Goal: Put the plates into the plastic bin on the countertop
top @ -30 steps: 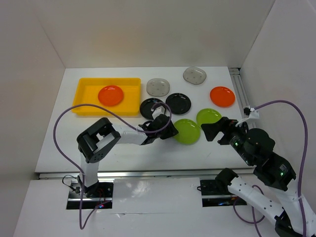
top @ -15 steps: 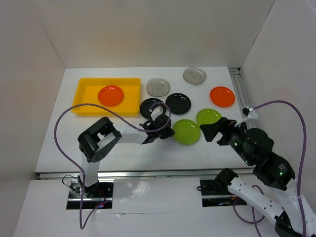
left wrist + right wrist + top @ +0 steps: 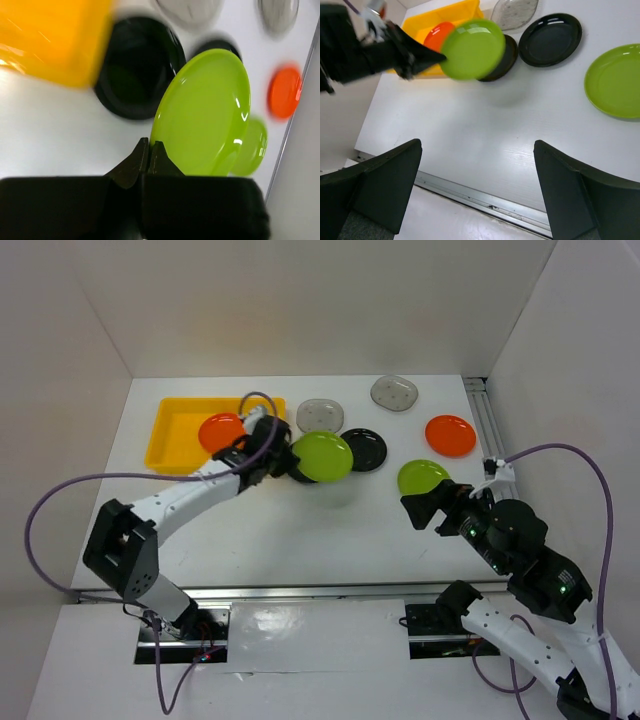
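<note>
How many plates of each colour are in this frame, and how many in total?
Orange plates: 2
Lime green plates: 2
Black plates: 2
Grey dotted plates: 2
Total: 8

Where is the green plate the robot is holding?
In the top view, the lime green plate hangs left of centre in the left end effector, above a black plate and just right of the yellow bin.
</note>
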You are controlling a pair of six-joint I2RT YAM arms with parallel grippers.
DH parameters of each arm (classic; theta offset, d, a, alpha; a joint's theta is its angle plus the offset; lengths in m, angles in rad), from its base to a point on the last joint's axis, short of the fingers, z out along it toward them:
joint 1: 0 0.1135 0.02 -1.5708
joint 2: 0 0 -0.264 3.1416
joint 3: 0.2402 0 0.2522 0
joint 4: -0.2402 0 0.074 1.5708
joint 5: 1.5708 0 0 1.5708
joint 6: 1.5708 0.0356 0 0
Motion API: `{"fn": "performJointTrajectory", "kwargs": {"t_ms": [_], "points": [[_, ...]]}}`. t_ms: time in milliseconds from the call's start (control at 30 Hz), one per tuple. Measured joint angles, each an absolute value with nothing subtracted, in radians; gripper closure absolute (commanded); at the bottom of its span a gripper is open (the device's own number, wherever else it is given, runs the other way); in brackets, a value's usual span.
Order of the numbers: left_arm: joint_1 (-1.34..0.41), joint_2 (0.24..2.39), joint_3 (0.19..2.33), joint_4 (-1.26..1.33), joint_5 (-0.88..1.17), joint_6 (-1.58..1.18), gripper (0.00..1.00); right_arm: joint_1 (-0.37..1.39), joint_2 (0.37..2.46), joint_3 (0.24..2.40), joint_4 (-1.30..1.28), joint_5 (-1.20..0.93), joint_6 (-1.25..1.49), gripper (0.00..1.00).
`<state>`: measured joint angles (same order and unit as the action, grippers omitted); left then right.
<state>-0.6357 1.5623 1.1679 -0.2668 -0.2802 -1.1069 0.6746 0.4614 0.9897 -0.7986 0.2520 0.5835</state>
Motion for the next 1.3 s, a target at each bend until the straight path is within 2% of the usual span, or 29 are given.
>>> {"fn": "performJointTrajectory", "kwargs": {"t_ms": [200, 333, 533, 800, 833, 867, 967, 1000, 1067, 1133, 1300], "points": [[-0.221, 1.531, 1.18, -0.306, -0.196, -1.052, 1.0, 0.675, 0.461, 0.915, -0.783, 0.22, 0.583, 0.0], [-0.047, 1.56, 1.233, -0.358, -0.179, -1.019, 1.0, 0.675, 0.465, 0.879, -0.749, 0.198, 0.583, 0.0], [0.058, 1.736, 1.426, -0.367, -0.142, -0.963, 1.0, 0.675, 0.479, 0.826, -0.687, 0.167, 0.583, 0.0], [0.099, 1.929, 1.486, -0.396, -0.104, -0.94, 1.0, 0.675, 0.49, 0.809, -0.666, 0.152, 0.583, 0.0], [0.101, 1.941, 1.485, -0.404, -0.103, -0.94, 0.97, 0.675, 0.494, 0.809, -0.664, 0.153, 0.583, 0.0], [0.103, 1.95, 1.485, -0.413, -0.103, -0.941, 0.78, 0.675, 0.498, 0.809, -0.664, 0.152, 0.583, 0.0], [0.106, 1.955, 1.485, -0.413, -0.087, -0.93, 0.44, 0.675, 0.509, 0.809, -0.659, 0.15, 0.583, 0.0], [0.106, 1.953, 1.483, -0.406, -0.082, -0.928, 0.25, 0.675, 0.51, 0.809, -0.657, 0.149, 0.583, 0.0], [0.106, 1.943, 1.467, -0.382, -0.075, -0.916, 0.15, 0.675, 0.51, 0.809, -0.653, 0.149, 0.583, 0.0], [0.105, 1.898, 1.417, -0.366, -0.08, -0.916, 0.01, 0.675, 0.506, 0.809, -0.645, 0.149, 0.583, 0.0], [0.044, 1.687, 1.338, -0.353, -0.131, -0.914, 0.01, 0.675, 0.491, 0.811, -0.635, 0.147, 0.582, 0.0]]}}
